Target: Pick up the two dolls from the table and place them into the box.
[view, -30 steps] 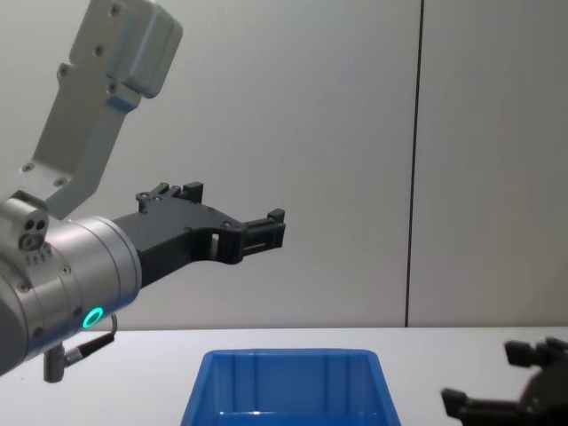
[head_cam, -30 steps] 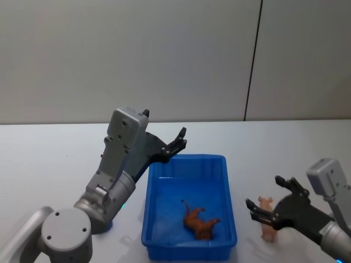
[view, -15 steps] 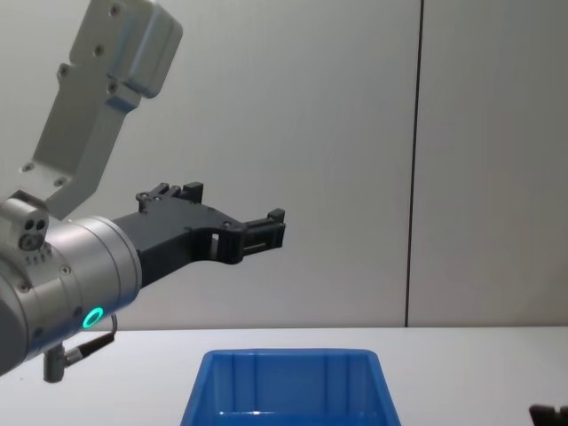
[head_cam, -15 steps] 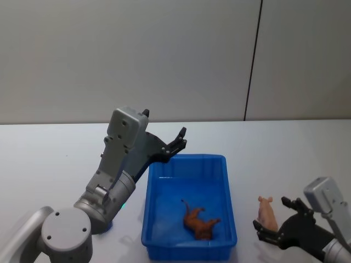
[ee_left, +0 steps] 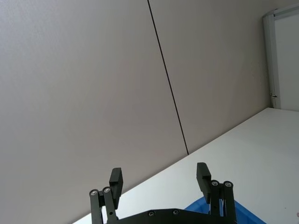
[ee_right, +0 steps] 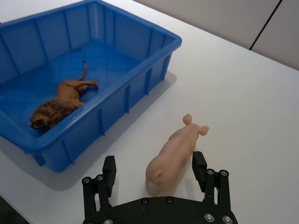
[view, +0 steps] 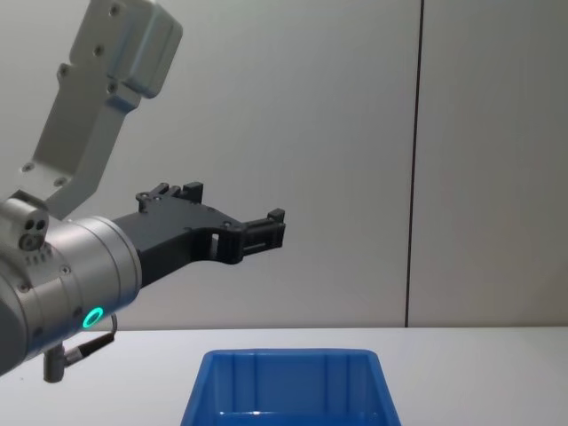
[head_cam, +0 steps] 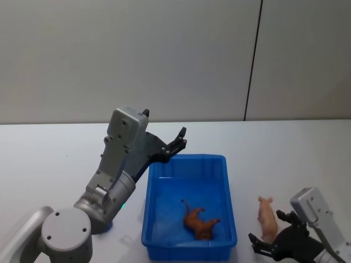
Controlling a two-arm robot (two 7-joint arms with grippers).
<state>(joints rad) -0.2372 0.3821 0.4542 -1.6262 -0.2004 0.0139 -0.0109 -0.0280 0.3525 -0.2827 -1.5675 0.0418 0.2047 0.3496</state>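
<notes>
Right wrist view: right end effector (ee_right: 154, 163) (spread wide) flanks pink doll (ee_right: 176, 148).

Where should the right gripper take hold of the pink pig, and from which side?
Across its narrow flanks at mid-body, coming from its rear end: the pig points lengthwise away from the open right gripper, which straddles its rump.

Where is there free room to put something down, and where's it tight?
Free: the box's far half, behind the brown doll; the table beyond the box. Crowded: right of the box, the open right gripper straddles the pink doll; the left gripper hangs high above the box.
</notes>
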